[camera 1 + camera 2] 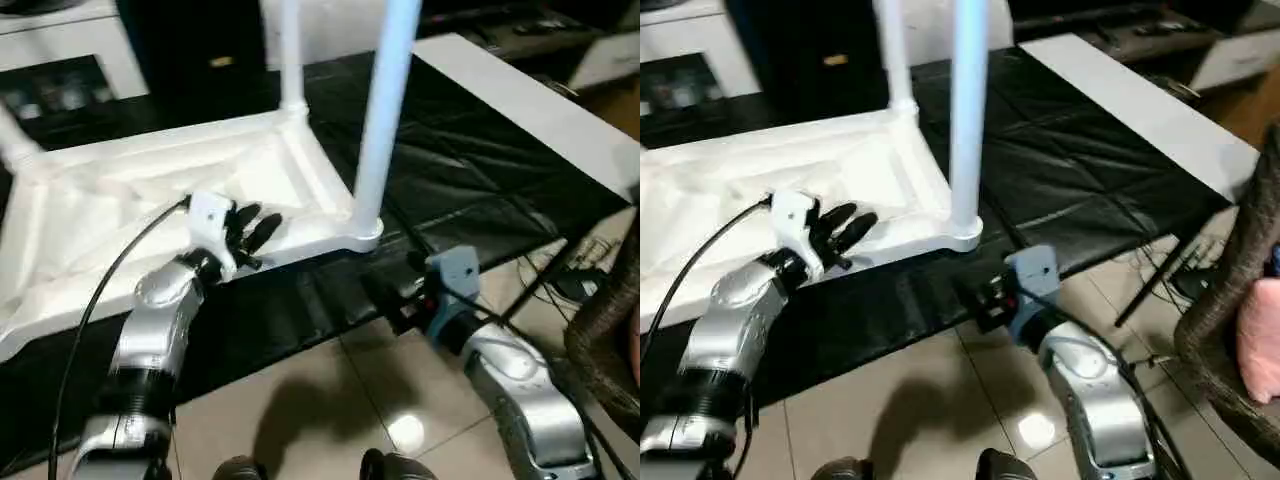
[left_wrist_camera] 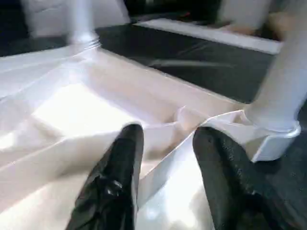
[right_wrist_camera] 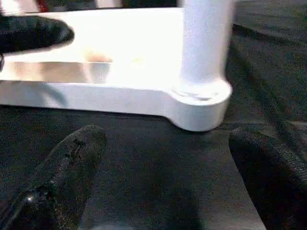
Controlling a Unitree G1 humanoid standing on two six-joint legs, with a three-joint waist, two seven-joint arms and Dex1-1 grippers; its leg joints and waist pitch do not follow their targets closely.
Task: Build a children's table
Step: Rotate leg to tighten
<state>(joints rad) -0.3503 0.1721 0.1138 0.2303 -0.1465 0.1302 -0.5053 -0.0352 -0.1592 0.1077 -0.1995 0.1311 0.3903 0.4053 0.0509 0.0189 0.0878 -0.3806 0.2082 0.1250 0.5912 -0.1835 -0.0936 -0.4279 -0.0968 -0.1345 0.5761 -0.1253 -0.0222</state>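
Note:
The children's table lies upside down: its white ribbed tabletop (image 1: 120, 200) rests on the black cover. One white leg (image 1: 385, 100) stands in the near right corner socket (image 3: 199, 103), another leg (image 1: 290, 50) stands in the far right corner, and a third leg's base (image 1: 15, 140) shows at the far left. My left gripper (image 1: 255, 228) hovers over the tabletop's near rim, open, its black fingers (image 2: 120, 163) either side of a rib and holding nothing. My right gripper (image 3: 168, 143) sits low in front of the near right corner socket, open and empty.
The black-covered work table (image 1: 470, 150) runs to the right, with a white board (image 1: 530, 100) along its far right side. A white cabinet (image 1: 70, 50) stands behind at the left. Cables and a brown woven object (image 1: 610, 320) lie at the right, above tiled floor (image 1: 330, 400).

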